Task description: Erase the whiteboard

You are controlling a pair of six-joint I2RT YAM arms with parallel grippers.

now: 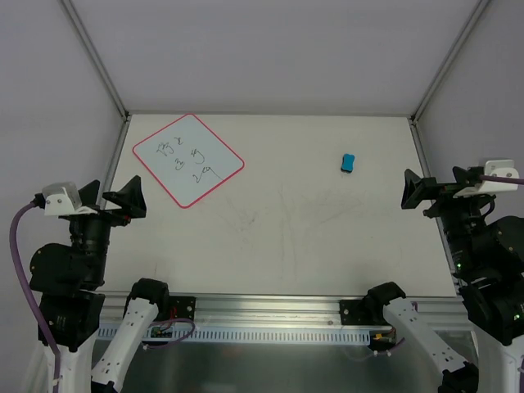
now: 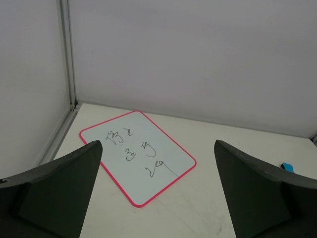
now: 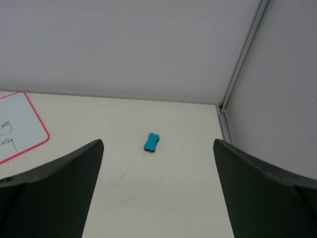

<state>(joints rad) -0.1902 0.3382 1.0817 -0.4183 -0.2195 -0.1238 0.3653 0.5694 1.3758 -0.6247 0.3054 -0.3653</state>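
Note:
The whiteboard (image 1: 188,160) lies flat at the back left of the table, turned diagonally, with a pink-red rim and several dark scribbles on it. It shows again in the left wrist view as the whiteboard (image 2: 136,156), just ahead of my left gripper (image 2: 157,144), and its corner reaches into the right wrist view (image 3: 15,124). A small blue eraser (image 1: 348,163) (image 3: 152,143) (image 2: 288,167) sits at the back right. My left gripper (image 1: 135,199) hovers open, near the board's near-left edge. My right gripper (image 1: 409,190) (image 3: 157,142) is open at the table's right side, facing the eraser, with nothing in it.
White enclosure walls and metal corner posts (image 1: 98,61) (image 1: 446,70) bound the table at back and sides. An aluminium rail (image 1: 270,309) runs along the near edge by the arm bases. Faint scuff marks (image 1: 278,221) cross the table's middle.

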